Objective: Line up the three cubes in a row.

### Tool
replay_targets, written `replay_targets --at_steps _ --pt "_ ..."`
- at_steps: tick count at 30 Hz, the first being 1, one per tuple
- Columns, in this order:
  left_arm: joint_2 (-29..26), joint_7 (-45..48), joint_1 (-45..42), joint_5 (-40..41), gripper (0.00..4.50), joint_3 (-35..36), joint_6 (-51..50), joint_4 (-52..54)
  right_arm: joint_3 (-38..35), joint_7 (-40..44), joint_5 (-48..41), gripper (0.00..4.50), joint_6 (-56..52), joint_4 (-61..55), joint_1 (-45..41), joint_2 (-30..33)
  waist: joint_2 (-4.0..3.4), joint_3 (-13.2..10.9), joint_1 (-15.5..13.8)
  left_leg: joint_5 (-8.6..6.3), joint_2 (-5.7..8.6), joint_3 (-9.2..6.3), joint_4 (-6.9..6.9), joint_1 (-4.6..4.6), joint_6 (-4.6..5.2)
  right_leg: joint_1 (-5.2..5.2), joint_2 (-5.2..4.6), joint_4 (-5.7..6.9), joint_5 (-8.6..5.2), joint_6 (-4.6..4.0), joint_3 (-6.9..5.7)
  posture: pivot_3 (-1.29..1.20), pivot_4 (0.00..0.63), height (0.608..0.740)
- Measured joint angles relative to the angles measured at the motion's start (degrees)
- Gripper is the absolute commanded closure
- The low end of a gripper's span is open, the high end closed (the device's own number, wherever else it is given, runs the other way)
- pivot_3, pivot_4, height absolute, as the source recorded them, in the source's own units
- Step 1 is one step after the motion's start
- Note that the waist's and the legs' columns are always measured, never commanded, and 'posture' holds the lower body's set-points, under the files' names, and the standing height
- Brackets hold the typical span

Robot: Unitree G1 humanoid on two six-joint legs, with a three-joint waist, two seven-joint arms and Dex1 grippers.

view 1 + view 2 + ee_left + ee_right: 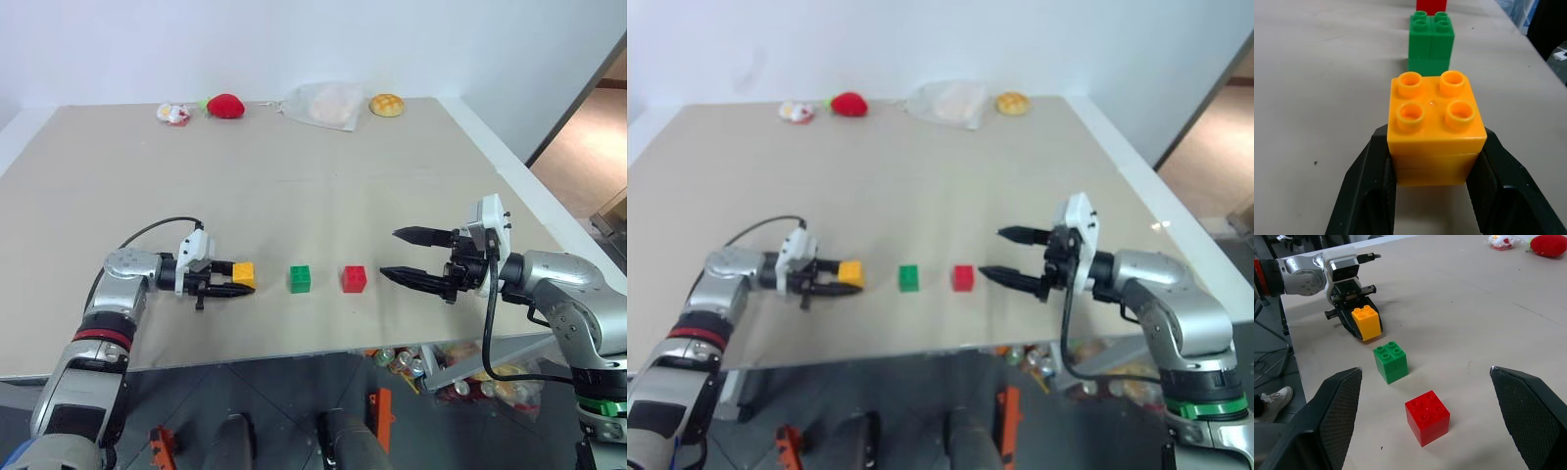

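Beige desk [323, 176] ahead: my left claw [227, 279] grips the yellow-orange cube [244, 275] just left of the green cube [300, 279] and red cube [354, 279], right claw [419, 258] spread empty, so I'd set it down level with them, evenly spaced.

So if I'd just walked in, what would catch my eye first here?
Probably the three bright cubes near the table's front edge: the yellow cube clamped in the left hand, then the green cube and the red cube alongside. The right hand hangs wide open just beside the red one.
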State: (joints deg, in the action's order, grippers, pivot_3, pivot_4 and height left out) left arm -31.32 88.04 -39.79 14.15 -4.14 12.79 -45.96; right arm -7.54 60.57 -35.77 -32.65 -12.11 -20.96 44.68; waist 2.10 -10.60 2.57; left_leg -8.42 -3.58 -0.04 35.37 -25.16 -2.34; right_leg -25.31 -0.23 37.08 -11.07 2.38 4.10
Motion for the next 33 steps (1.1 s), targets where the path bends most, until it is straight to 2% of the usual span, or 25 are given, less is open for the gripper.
replay_targets --at_steps 10,12,18,23,29,33 --pt "1.2 -0.4 0.0 -1.7 3.15 0.0 3.5 -1.3 0.0 -0.8 0.0 0.16 0.0 -0.1 -0.1 0.0 0.0 0.0 0.0 0.0 0.0 0.0 0.01 0.0 0.0 0.01 0.01 0.0 0.0 0.0 0.0 0.0 0.15 0.74" --pt "1.3 -0.6 0.0 -2.1 2.14 0.0 3.8 -1.6 0.0 -0.8 0.0 0.16 0.0 -0.1 -0.1 0.0 0.0 0.0 0.0 0.0 0.0 0.0 0.01 0.0 0.0 0.01 0.01 0.0 0.0 0.0 0.01 0.0 0.15 0.74" --pt "1.4 -2.5 -1.5 -3.0 0.11 0.1 5.0 -4.6 0.0 -1.0 0.0 0.16 0.0 -0.2 -0.2 0.0 0.0 0.0 0.0 0.0 0.0 0.0 0.02 0.01 0.0 0.02 0.01 0.01 0.01 0.01 0.01 0.0 0.15 0.74" --pt "0.5 -1.2 -1.4 -2.7 0.02 0.6 4.3 -5.0 0.0 -1.0 0.0 0.16 0.0 -0.2 -0.5 0.0 0.0 0.0 0.0 0.0 -0.01 0.0 0.0 0.01 0.0 0.0 0.04 0.01 0.01 0.01 0.02 0.0 0.15 0.74" --pt "-6.8 3.6 3.6 -0.2 0.02 2.1 -0.9 1.5 0.1 -0.1 0.0 0.16 0.1 -0.1 -1.9 0.2 -0.01 0.0 0.3 -0.01 -0.05 -0.01 -0.04 0.04 0.01 -0.01 0.05 0.03 0.0 -0.02 0.01 0.0 0.15 0.74" --pt "-12.6 1.3 10.0 2.9 0.02 5.9 -11.1 9.7 0.1 0.8 0.1 0.16 0.2 0.2 -2.4 0.9 -0.01 0.0 0.2 -0.01 -0.06 -0.01 -0.03 0.02 0.01 -0.02 0.01 0.04 -0.01 -0.03 0.01 0.0 0.15 0.74"
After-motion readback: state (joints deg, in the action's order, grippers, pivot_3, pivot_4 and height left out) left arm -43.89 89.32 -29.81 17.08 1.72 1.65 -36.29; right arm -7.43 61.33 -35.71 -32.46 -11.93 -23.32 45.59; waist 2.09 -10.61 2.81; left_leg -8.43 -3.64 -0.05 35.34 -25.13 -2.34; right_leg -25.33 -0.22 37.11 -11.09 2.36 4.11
